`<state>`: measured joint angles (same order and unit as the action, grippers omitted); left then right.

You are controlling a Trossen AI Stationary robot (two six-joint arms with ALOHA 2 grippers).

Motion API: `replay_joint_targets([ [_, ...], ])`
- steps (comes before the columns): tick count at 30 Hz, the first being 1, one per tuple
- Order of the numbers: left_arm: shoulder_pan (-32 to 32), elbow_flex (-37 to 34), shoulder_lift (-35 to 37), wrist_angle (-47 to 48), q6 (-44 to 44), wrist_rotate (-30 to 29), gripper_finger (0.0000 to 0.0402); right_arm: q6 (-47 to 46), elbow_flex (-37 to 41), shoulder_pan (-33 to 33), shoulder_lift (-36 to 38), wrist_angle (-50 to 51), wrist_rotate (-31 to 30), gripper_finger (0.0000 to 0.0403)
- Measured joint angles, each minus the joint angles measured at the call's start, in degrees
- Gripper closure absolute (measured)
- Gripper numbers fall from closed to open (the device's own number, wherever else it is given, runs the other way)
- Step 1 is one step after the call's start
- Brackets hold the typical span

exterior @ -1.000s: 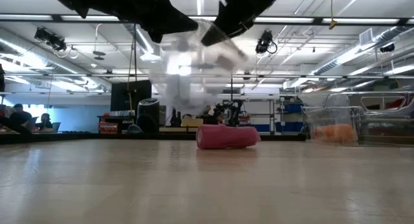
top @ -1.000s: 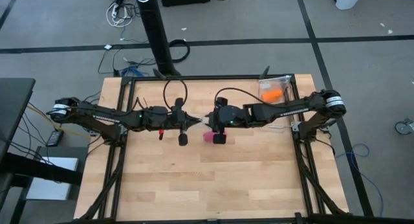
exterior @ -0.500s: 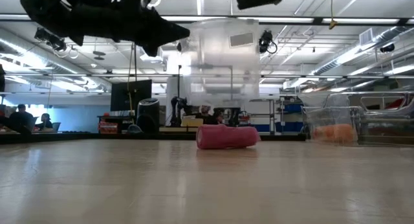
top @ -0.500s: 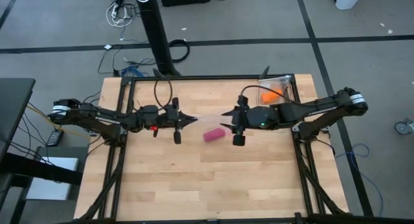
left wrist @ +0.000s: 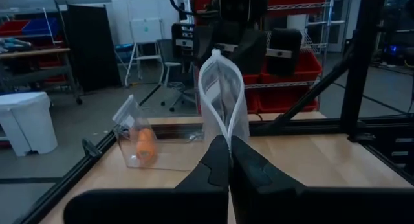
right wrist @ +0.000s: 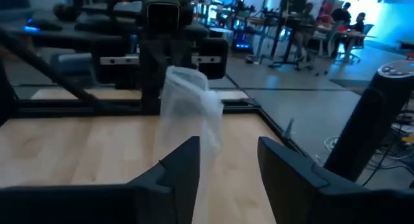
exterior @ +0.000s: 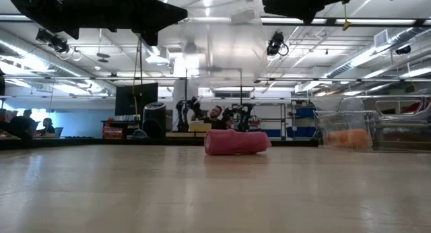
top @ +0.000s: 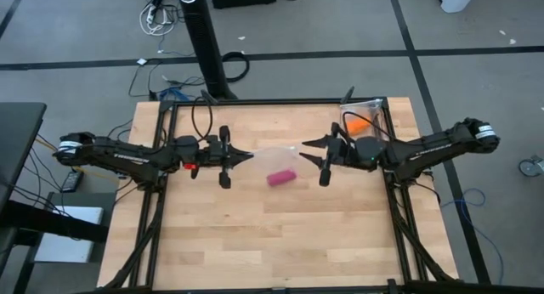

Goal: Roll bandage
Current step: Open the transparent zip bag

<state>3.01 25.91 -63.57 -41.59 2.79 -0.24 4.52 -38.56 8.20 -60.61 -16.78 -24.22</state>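
The pink bandage (top: 280,177) lies rolled into a short cylinder on its side on the wooden table, also in the low view (exterior: 236,142). No gripper touches it. My left gripper (top: 246,155) is shut on a clear plastic bag (top: 274,154) in the air just above and beyond the bandage. My right gripper (top: 308,149) is open and empty at the bag's right end. In the right wrist view its fingers (right wrist: 187,166) stand apart with the bag (right wrist: 187,101) ahead of them. My left gripper pinches the clear bag by its white-rimmed edge (left wrist: 224,134) between its two shut fingers. The fingers come level from the table's left. The bag stands out beyond the fingertips, upright and lifted clear of the table.
A second clear bag holding an orange roll (top: 359,122) lies at the table's far right corner, also in the left wrist view (left wrist: 145,143). Black frame rails run along the table's edges. Bare wood lies toward the near edge (top: 280,234).
The two grippers have drawn apart from above the bandage: my right gripper toward the table's right edge, my left gripper toward the left edge with the clear bag. The bandage has stayed where it was on the table.
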Motion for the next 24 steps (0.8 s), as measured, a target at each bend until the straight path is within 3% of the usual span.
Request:
replay_joint_targets([
  [7, 0.00, 0.52, 0.00, 0.14, -0.02, 0.10, 0.0400, -1.36, 0.12, -2.74, -2.73, -4.33, 8.41, 0.0280],
  [14, -0.02, 0.55, 0.00, 0.63, -0.04, 0.10, 0.0401, -1.12, 0.12, -4.08, -3.99, -6.82, 9.06, 0.0393],
  [24, -0.02, 0.55, -0.11, -0.03, -0.30, -1.23, 0.0401, -0.97, 0.10, -4.93, -8.29, -9.40, 13.26, 0.0400],
])
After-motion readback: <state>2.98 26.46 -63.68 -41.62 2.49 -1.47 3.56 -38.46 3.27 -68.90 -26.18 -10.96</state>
